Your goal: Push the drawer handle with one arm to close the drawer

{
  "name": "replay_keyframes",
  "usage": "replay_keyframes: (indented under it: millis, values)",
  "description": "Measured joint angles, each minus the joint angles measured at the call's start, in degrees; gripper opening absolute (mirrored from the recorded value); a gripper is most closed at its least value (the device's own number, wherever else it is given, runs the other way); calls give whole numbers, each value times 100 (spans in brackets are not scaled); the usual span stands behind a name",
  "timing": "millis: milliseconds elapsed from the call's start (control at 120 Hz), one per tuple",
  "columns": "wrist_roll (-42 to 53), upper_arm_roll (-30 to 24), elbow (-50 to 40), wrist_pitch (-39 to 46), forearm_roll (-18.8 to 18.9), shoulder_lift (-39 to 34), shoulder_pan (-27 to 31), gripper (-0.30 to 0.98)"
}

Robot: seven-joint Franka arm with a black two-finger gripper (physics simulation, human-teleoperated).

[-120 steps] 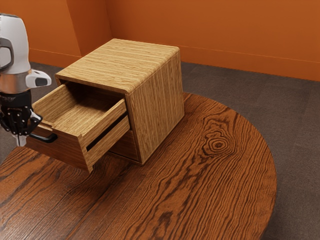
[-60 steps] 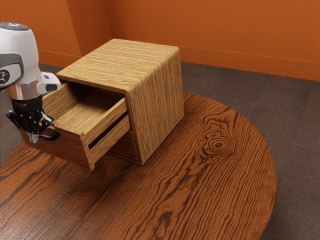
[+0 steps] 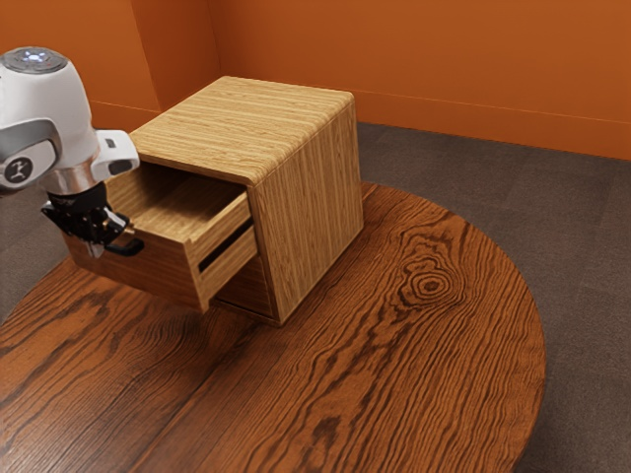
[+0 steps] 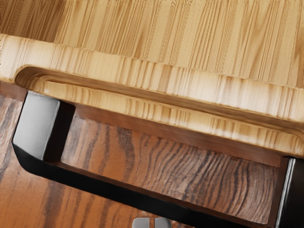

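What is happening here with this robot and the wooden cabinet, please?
A robot arm has its end effector, shut, at the outer side of the black handle on the drawer of the cabinet. The task is to push this drawer closed. At this moment the drawer stands partly open. I cannot tell surely if the handle is touched.

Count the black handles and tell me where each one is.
1: the black handle on the front of the pulled-out drawer. Another could be hidden lower on the cabinet, behind that drawer.
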Motion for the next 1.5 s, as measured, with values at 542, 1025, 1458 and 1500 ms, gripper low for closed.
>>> replay_keyframes:
  millis: [542,1025,1458,1500]
  values:
    - [-42,0,-57,797,308,169,-101,-10]
    - [-75,13,-79,1553,686,399,-102,-10]
    - [-103,81,-90,2273,948,678,-90,-10]
    - [-105,85,-91,2322,964,687,-89,-10]
